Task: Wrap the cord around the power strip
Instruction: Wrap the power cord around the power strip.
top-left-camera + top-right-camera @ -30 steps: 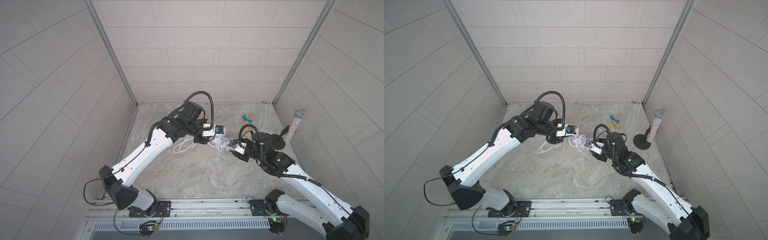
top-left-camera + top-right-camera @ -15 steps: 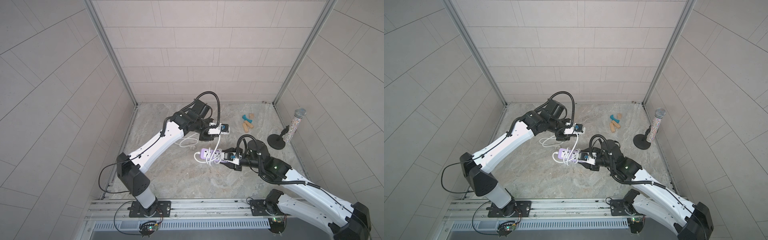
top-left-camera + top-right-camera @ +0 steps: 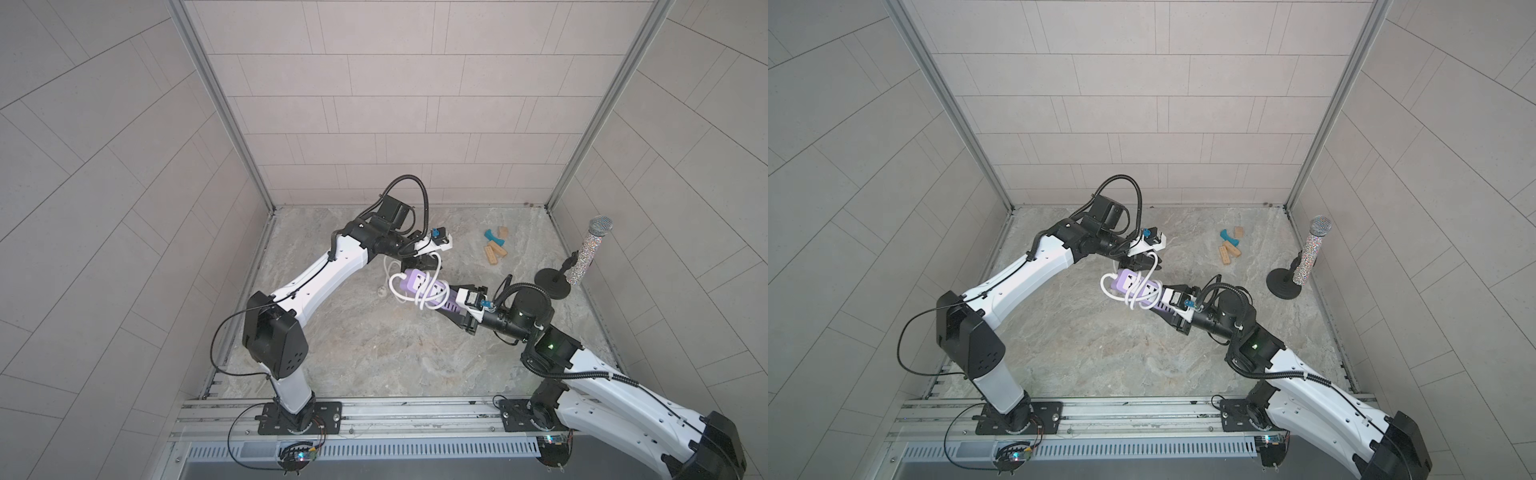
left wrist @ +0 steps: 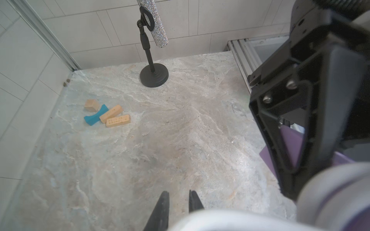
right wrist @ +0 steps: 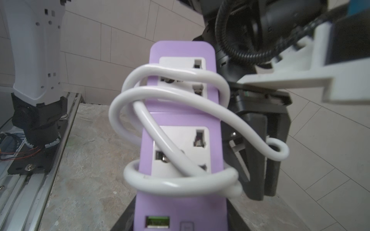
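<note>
Blocks (image 3: 491, 255) and microphone (image 3: 590, 253) near power strip (image 3: 409, 275)

power strip (image 5: 180, 206) lilac | cord (image 5: 170, 184) white | microphone (image 4: 158, 26) – silver glitter, seemingly

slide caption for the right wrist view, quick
White cord wound in loose, crossing loops around the lilac power strip, viewed from its socket side.

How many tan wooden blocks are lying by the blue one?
3: a small cube on one side of the teal block, one long holed block on its other side, and a second long block next to that.
</note>
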You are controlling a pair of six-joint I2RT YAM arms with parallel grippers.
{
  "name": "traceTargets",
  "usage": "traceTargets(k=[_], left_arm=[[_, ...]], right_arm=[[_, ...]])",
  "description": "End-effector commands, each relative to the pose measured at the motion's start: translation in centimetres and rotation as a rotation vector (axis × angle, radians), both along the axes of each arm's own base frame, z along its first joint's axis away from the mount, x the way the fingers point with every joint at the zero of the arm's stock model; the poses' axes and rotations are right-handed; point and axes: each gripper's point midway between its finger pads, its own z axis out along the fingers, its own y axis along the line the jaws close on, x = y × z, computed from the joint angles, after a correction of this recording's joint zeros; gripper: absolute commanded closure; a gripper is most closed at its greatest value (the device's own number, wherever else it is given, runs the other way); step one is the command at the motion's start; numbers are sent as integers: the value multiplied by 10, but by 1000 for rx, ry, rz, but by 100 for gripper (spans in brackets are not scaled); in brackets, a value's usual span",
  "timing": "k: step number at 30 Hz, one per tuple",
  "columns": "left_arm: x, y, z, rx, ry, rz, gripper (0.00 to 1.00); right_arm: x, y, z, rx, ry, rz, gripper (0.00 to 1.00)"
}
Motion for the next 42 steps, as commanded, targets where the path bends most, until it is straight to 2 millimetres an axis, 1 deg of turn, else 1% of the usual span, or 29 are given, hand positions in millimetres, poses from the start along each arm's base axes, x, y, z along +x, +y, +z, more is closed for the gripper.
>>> traceTargets(k=[1, 4, 11, 17, 20, 24, 27, 30, 33, 35, 36, 38, 41, 42], left_arm=[[-6, -6, -2, -64, 85, -22, 72], [-5, -6, -7, -74, 98, -7, 67], [0, -1, -23, -105, 135, 44, 65], [13, 9, -36, -183, 143, 145, 65], [20, 15, -36, -239, 147, 196, 68], [22, 17, -37, -282, 151, 226, 79], [24, 17, -36, -326, 159, 243, 81], [26, 15, -33, -384, 181, 250, 77], [27, 13, -39, -409, 202, 259, 69], [28, 13, -43, -424, 212, 262, 66], [28, 12, -45, -436, 216, 261, 66], [27, 10, -44, -468, 234, 258, 64], [26, 8, -49, -488, 266, 259, 60], [26, 7, -54, -485, 274, 263, 59]], right_arm=[[-1, -14, 77, 209, -157, -33, 100], [1, -17, 85, 223, -173, -47, 100], [3, -29, 99, 250, -199, -88, 100], [9, -43, 104, 246, -217, -171, 100], [14, -49, 104, 227, -218, -212, 100], [17, -54, 107, 223, -218, -244, 100], [19, -55, 110, 226, -216, -252, 100], [20, -54, 108, 225, -206, -252, 100], [22, -54, 107, 229, -199, -253, 100], [23, -53, 105, 225, -191, -253, 100], [21, -54, 118, 241, -211, -249, 100], [22, -53, 119, 234, -212, -250, 100], [23, -52, 122, 227, -219, -250, 100], [23, -52, 124, 228, -221, -248, 100]])
